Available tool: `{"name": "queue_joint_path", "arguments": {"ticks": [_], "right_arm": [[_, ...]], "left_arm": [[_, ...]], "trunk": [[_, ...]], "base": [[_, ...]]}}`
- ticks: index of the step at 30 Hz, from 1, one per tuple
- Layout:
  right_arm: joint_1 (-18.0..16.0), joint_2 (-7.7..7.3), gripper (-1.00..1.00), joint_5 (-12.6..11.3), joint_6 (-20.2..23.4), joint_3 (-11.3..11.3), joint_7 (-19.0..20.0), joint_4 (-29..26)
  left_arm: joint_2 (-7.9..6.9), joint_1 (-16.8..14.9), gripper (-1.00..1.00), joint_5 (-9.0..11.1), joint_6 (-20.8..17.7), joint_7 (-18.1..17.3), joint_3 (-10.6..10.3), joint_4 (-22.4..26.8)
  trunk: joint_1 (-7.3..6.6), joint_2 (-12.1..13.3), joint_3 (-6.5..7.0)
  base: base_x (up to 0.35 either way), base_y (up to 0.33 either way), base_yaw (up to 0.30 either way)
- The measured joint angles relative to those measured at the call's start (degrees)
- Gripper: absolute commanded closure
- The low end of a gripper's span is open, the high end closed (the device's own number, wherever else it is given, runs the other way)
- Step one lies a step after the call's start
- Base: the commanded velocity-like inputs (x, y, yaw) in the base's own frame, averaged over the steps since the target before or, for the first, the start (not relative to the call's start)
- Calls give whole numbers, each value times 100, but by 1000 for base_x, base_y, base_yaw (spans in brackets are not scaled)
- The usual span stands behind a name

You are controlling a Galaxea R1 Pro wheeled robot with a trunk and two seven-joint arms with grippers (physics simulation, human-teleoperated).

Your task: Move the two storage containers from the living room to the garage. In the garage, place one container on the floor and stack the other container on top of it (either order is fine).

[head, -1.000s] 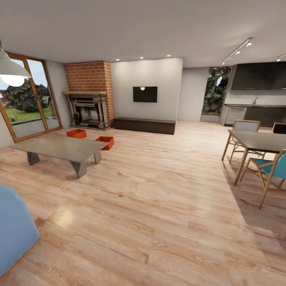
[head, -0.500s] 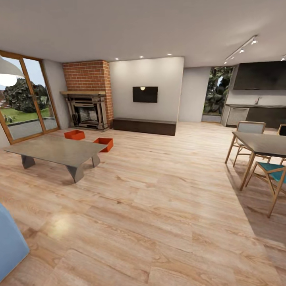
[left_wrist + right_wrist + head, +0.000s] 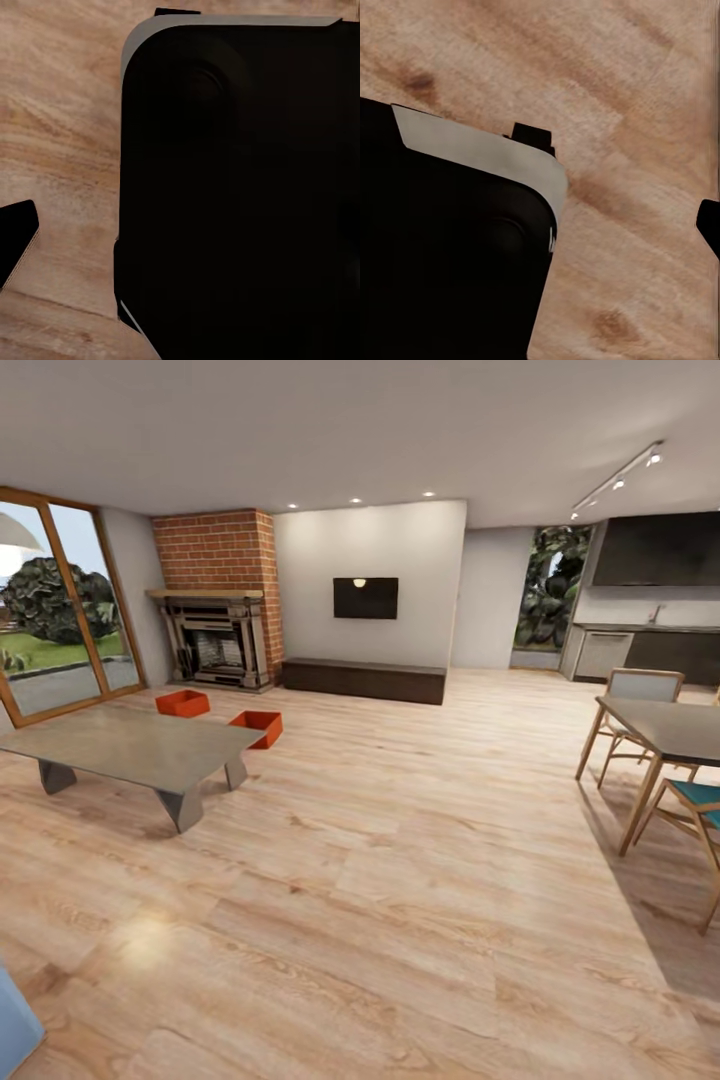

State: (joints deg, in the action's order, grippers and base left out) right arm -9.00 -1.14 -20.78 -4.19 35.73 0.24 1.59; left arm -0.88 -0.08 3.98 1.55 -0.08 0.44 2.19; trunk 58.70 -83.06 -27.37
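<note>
As the whole head view had spread outward over the last second, the camera had evidently moved forward, a move of the robot, not the furniture. Both storage containers, one [image 3: 183,703] and the other [image 3: 257,726], sat untouched on the plank floor [image 3: 400,880] behind the coffee table [image 3: 130,748], near the fireplace [image 3: 215,640]. Neither gripper's opening could be told, and collection had not begun.

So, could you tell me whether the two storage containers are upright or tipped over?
Upright: both storage containers sit flat on the wood floor, open tops up.
</note>
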Motion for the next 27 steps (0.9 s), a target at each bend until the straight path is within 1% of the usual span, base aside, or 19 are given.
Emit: {"name": "queue_joint_path", "arguments": {"ticks": [5,8,27], "right_arm": [[0,-3,-100,-4,-2,0,0,0],[1,6,-100,-8,3,0,0,0],[1,15,-100,-10,10,0,0,0]], "left_arm": [[0,0,-100,0,0,0,0,0],[0,0,-100,0,-1,0,0,1],[0,0,-100,0,-2,0,0,1]], "trunk": [[0,0,0],[0,0,0],[0,0,0]], "base": [[325,0,-6],[325,0,-122],[325,0,-246]]}}
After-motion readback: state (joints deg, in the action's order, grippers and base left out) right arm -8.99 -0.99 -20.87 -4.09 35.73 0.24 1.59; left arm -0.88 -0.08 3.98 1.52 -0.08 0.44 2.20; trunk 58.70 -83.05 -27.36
